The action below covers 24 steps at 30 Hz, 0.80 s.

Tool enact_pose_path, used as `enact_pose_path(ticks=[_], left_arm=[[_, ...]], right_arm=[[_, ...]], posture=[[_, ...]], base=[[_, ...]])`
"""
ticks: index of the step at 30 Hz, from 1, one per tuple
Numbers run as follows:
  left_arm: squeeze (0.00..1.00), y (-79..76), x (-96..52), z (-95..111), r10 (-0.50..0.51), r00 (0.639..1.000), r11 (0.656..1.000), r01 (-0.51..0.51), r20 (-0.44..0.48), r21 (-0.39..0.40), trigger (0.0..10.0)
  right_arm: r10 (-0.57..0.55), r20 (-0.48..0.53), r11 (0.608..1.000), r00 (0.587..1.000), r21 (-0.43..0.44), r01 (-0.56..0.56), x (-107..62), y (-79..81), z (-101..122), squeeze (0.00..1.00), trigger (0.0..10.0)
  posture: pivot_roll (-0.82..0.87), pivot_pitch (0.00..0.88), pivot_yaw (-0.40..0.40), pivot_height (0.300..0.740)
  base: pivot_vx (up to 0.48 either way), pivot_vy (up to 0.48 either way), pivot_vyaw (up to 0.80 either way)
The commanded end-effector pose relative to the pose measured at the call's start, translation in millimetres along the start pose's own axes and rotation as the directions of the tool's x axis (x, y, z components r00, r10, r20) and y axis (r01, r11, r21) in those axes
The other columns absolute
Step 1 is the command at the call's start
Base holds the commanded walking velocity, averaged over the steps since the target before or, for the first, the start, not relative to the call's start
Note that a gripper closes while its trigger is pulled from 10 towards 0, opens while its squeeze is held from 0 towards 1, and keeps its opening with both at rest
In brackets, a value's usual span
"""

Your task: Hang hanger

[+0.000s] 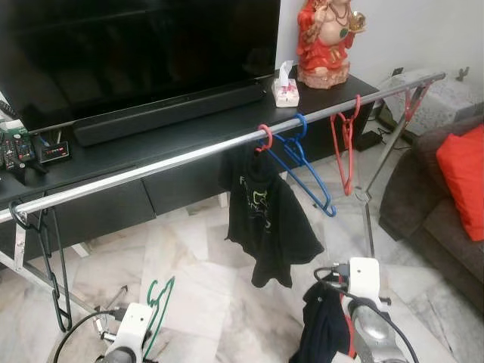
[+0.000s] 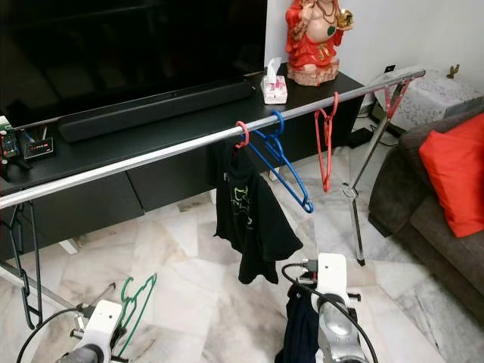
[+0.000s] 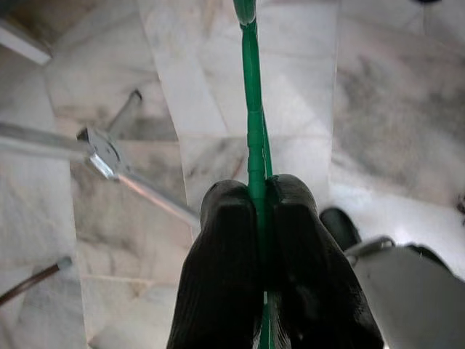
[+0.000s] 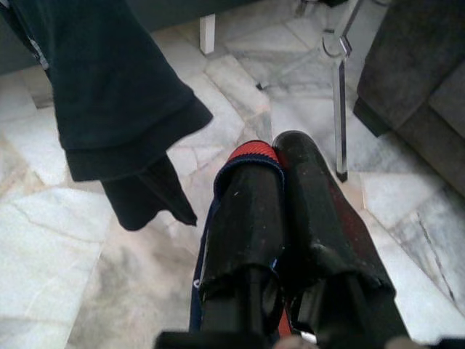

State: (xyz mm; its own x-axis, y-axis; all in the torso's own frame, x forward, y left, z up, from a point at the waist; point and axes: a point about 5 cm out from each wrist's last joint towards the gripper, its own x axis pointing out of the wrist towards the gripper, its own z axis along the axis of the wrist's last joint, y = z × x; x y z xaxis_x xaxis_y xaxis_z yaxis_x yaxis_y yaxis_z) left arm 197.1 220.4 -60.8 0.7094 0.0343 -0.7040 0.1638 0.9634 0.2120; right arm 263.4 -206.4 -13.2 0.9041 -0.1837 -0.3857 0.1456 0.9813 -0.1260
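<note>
Arms low in the eye views, both below the chrome rail (image 1: 189, 155). Left gripper (image 1: 144, 321) carries a green hanger (image 1: 160, 299), hook upward, well under the rail. Right gripper (image 2: 306, 318) holds a dark garment (image 1: 324, 325) hanging down.

Left wrist view: fingers (image 3: 225, 254) clenched on the green hanger wire, which runs straight out over marble floor (image 3: 392, 94).

Right wrist view: fingers (image 4: 251, 211) pinched on dark cloth with a red edge; black shirt (image 4: 109, 87) hangs near.
</note>
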Motion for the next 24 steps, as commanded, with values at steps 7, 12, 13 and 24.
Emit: enact_pose_path(ticks=[7,12,13,24], left_arm=[[0.00,3.2,-2.7,-13.8,0.015,0.999,1.000,-0.015,-0.041,-0.001,10.0],[0.00,4.2,-1.7,-13.1,0.015,0.999,1.000,-0.015,-0.042,0.005,10.0],[0.00,4.1,-1.4,-12.4,0.014,0.999,1.000,-0.013,-0.040,0.006,10.0],[0.00,0.1,1.3,-7.3,0.001,1.000,1.000,-0.001,-0.025,-0.002,10.0]], right_arm=[[0.016,0.062,1.000,0.998,0.009,-0.017,4.3,3.7,14.9,0.00,10.0],[0.025,0.060,1.000,0.998,0.008,-0.025,4.1,5.5,14.6,0.00,10.0],[0.029,0.060,1.000,0.998,0.008,-0.029,4.1,5.8,14.7,0.00,10.0],[0.046,0.073,0.999,0.996,-0.003,-0.046,5.5,2.9,19.1,0.00,10.0]], posture=[[-0.08,0.000,0.032,0.740],[-0.08,0.000,0.036,0.740],[-0.08,0.000,0.036,0.740],[-0.08,0.000,0.033,0.740]], base=[[-0.285,0.000,0.00],[-0.291,0.000,0.00],[-0.292,0.000,0.00],[-0.293,0.000,0.00]])
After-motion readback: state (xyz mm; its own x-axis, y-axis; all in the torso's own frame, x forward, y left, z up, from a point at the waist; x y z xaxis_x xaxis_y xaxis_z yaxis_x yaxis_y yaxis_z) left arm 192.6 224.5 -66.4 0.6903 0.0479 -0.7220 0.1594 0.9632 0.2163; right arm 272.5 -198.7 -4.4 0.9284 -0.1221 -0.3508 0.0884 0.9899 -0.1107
